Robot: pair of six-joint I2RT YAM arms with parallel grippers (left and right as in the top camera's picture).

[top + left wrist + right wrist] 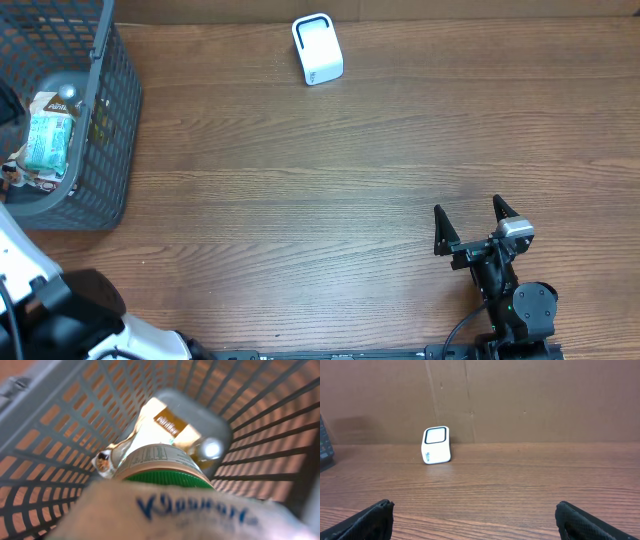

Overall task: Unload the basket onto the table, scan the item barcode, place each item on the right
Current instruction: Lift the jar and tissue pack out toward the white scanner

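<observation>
Right gripper point(476, 222) jaws stand wide open, empty; left gripper's jaws in the basket point(114, 112): cannot tell.
</observation>
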